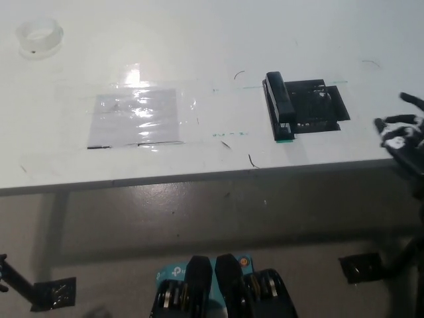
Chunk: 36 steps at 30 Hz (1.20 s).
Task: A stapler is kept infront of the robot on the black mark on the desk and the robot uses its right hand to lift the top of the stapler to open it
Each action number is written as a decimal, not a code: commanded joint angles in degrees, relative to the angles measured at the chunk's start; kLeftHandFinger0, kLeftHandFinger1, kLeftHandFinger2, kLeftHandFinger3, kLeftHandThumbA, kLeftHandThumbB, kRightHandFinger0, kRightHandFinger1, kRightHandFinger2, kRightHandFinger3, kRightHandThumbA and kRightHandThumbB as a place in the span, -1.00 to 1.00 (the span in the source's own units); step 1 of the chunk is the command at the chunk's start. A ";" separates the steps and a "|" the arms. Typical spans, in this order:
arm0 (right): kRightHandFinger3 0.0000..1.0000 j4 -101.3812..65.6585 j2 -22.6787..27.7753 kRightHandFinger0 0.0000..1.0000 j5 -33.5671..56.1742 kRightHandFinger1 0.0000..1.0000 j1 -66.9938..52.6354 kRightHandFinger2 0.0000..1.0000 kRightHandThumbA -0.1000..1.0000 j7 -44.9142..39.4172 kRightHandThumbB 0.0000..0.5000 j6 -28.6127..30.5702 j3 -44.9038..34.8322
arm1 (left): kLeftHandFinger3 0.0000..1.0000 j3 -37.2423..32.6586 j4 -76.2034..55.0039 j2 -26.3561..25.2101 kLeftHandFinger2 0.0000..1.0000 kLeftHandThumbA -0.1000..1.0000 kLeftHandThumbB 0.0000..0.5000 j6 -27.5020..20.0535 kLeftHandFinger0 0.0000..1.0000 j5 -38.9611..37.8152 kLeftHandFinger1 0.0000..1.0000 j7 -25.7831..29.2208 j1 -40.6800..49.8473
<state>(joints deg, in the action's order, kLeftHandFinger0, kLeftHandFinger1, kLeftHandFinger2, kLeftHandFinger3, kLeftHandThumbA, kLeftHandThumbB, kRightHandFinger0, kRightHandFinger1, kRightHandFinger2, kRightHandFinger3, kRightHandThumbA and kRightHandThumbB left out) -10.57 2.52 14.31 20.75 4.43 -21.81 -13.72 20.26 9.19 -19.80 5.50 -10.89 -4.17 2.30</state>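
The black right hand (pixel 401 132) hangs over the right edge of the white desk (pixel 199 40), fingers spread and holding nothing, with the closed black stapler (pixel 279 106) lying well to its left on the black square mark (pixel 319 106).

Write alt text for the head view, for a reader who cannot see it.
A closed black stapler lies on a black mark on a white desk, untouched, while the black right robot hand hovers, fingers spread, at the desk's right edge. A shiny taped sheet lies to the left and a tape roll in the far left corner.
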 commanded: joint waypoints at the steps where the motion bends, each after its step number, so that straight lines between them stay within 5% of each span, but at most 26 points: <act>1: 0.49 -0.53 -2.10 -0.44 5.59 -0.42 3.42 -0.11 0.68 -0.66 -1.00 -5.12 1.20 | 0.63 0.66 -1.24 -1.07 0.29 -0.01 -0.98 -0.86 -0.20 -1.31 -0.03 -0.58 -0.34; 11: 0.57 2.33 -8.75 -0.46 15.64 -0.42 6.21 -0.08 0.75 6.97 -1.00 -5.12 1.43 | 0.65 0.46 -1.04 -1.26 0.33 -0.09 -1.00 -0.85 -0.18 -0.81 -0.03 -0.33 -0.66; 14: 0.51 3.88 -8.57 -0.44 22.34 -0.39 7.03 -0.02 0.93 9.53 -1.00 -5.12 2.20 | 0.65 0.27 -1.54 -1.29 0.33 -0.10 -0.99 -0.47 -0.17 -0.44 -0.02 -0.16 -0.56; 20: 0.59 6.53 -8.80 -0.51 29.24 -0.41 8.29 0.02 0.84 14.13 -1.00 -5.12 2.52 | 0.65 0.17 -0.72 -1.43 0.35 -0.06 -1.00 -1.31 -0.16 -0.68 0.00 -0.59 -0.60; 25: 0.81 8.51 -10.92 0.09 35.04 0.23 9.57 0.49 0.91 19.19 -1.00 -5.12 0.52 | 0.62 0.18 -1.91 -1.09 0.33 -0.02 -0.99 -0.25 -0.22 -0.58 -0.01 -0.03 -0.15; 33: 1.00 9.30 -13.96 0.59 39.69 0.77 10.44 0.99 1.00 22.65 -1.00 -5.12 -3.12 | 0.63 0.25 -1.52 -1.03 0.34 0.01 -0.95 -0.64 -0.24 -0.75 -0.03 -0.08 -0.36; 36: 1.00 9.43 -15.21 0.72 41.26 0.94 10.89 1.00 1.00 23.64 -1.00 -5.12 -4.77 | 0.63 0.33 -1.12 -1.05 0.35 0.01 -0.95 -0.61 -0.21 -0.90 -0.01 -0.11 -0.58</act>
<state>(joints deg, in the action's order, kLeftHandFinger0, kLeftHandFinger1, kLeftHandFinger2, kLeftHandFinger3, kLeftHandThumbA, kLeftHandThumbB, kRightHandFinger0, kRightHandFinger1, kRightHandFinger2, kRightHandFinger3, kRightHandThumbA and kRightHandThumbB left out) -0.35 -10.92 48.63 28.40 24.22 -26.90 -16.68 19.83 9.26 -19.81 5.50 -10.86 -4.18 2.15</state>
